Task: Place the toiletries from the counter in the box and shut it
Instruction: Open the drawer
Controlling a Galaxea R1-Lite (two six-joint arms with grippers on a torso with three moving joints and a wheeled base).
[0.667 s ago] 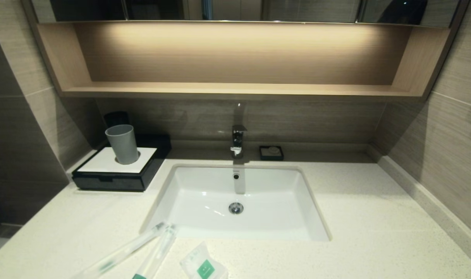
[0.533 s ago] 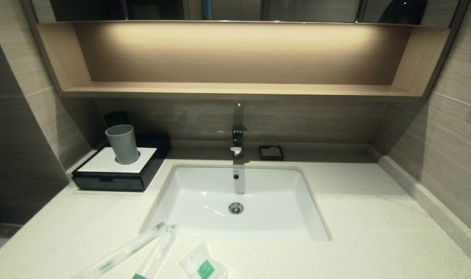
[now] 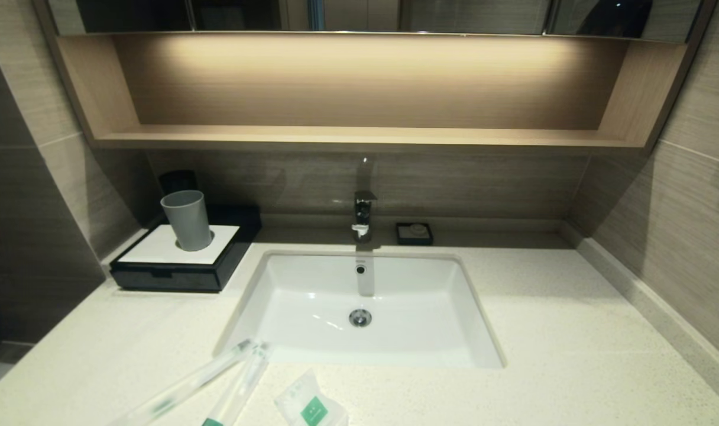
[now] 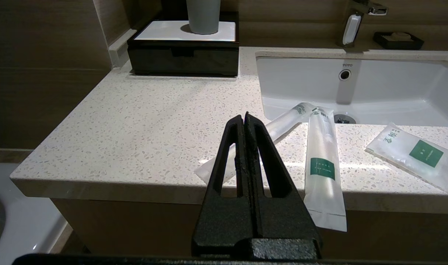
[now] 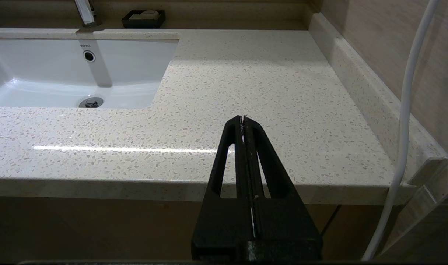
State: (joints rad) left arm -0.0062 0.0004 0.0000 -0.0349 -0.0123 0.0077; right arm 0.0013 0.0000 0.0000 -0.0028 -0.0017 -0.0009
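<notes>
Two clear-wrapped sticks (image 3: 185, 386) (image 3: 239, 387) with green ends lie crossed on the counter (image 3: 549, 331) at its front edge, left of centre. A flat sachet (image 3: 307, 403) with a green label lies just to their right. They also show in the left wrist view: sticks (image 4: 283, 123) (image 4: 322, 162), sachet (image 4: 412, 154). The black box (image 3: 176, 263) with a white top stands at the back left, drawer shut; it also shows in the left wrist view (image 4: 183, 60). My left gripper (image 4: 245, 117) is shut and empty, in front of the counter edge before the sticks. My right gripper (image 5: 243, 119) is shut and empty, before the counter's right part. Neither gripper shows in the head view.
A grey cup (image 3: 187, 220) stands on the box top. The white sink (image 3: 359, 307) and tap (image 3: 363, 214) are in the middle, a small black soap dish (image 3: 414, 233) behind. A wooden shelf (image 3: 359, 137) runs above. A white cable (image 5: 404, 125) hangs at the right wall.
</notes>
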